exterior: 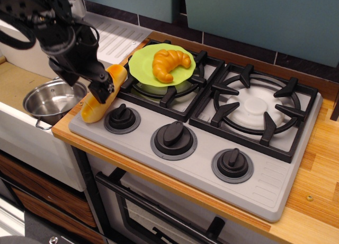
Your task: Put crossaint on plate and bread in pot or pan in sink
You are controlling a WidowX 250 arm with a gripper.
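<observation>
The small curved golden-brown croissant (169, 63) already lies on the round lime-green plate (142, 64), which sits over the rear left burner of the grey stove top (265, 185), so that half of the job looks done. The step in hand is the loaf: the long glossy yellow-orange bread (102, 97) lies slanted along the left edge of the stove, its lower end at the front left corner, just beside the nearest black knob (122, 116). The black gripper (104, 89) is still coming down over the loaf, and its fingers (107, 88) are wide open, not yet set about it. The small shiny steel pot with loop handles (53, 99) stands in the white sink with its tan bottom (16, 84), just left of the stove's edge and lower than it. As I judge it, the next move calls for a firm hold, a lift clear of the stove lip and the wooden table (318, 191) edge, then a short carry left and down into the pot. There is open room above the basin; the arm's bulk crowds the pot's rim, and the loaf is longer than the pot is wide, so it will likely sit propped.
</observation>
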